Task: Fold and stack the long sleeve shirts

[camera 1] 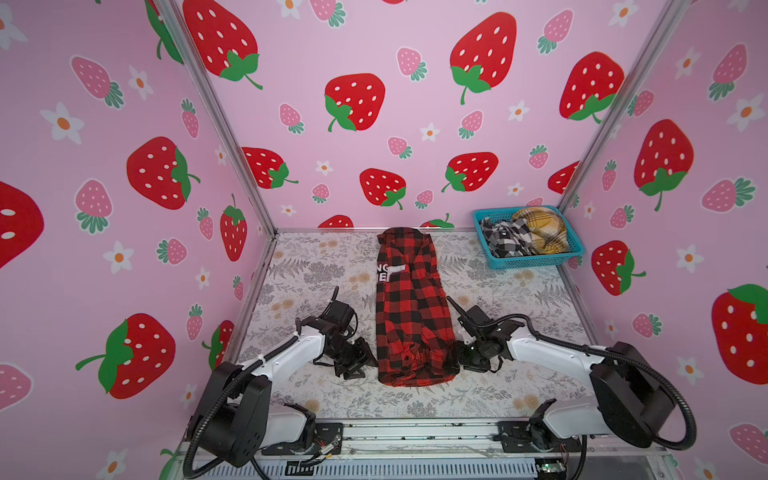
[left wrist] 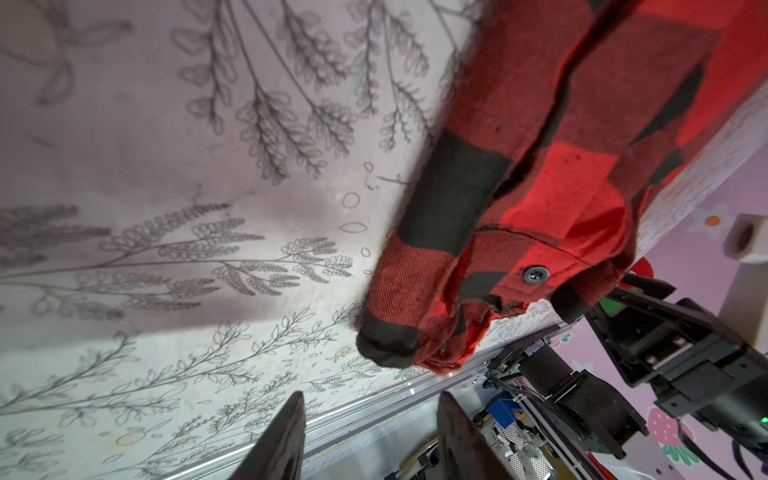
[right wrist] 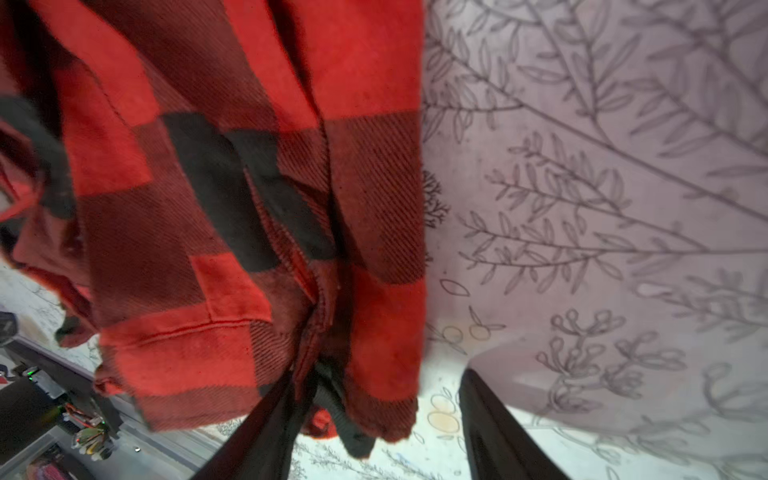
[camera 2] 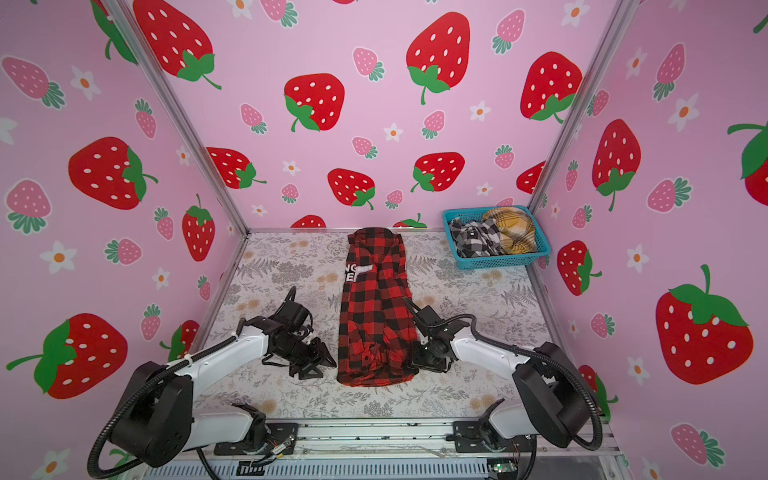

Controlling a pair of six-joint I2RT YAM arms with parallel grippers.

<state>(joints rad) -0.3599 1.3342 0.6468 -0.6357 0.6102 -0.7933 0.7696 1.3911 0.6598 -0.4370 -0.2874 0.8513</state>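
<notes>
1. Red-and-black shirt (camera 1: 411,307) (camera 2: 374,307) is lying lengthwise down the middle of the floral desk (camera 1: 316,266). In both top views it is folded into a long narrow strip, with one end near the back wall and the other toward the front rail.
2. White letters (camera 1: 388,270) on a black panel are showing at the strip's left edge, toward its far end.
3. Left gripper (camera 1: 360,362) (left wrist: 372,399) is sitting low over the desk just beside the shirt's near left corner. Its jaws are standing apart and released, with nothing between them. Its wrist view is showing a cuff with a dark button (left wrist: 536,274) lying ahead of the fingertips.
4. Right gripper (camera 1: 457,358) (right wrist: 380,382) is sitting against the shirt's near right corner, also released, with its jaws spread wide. In its wrist view one of the fingers (right wrist: 266,428) is touching the bunched hem folds, while the other is standing clear over bare desk.
5. Black-and-white shirt (camera 1: 505,237) and mustard-yellow shirt (camera 1: 542,230) are lying crumpled side by side in the turquoise basket (camera 1: 536,262). The basket is sitting at the desk's far right corner, well apart from both arms.
</notes>
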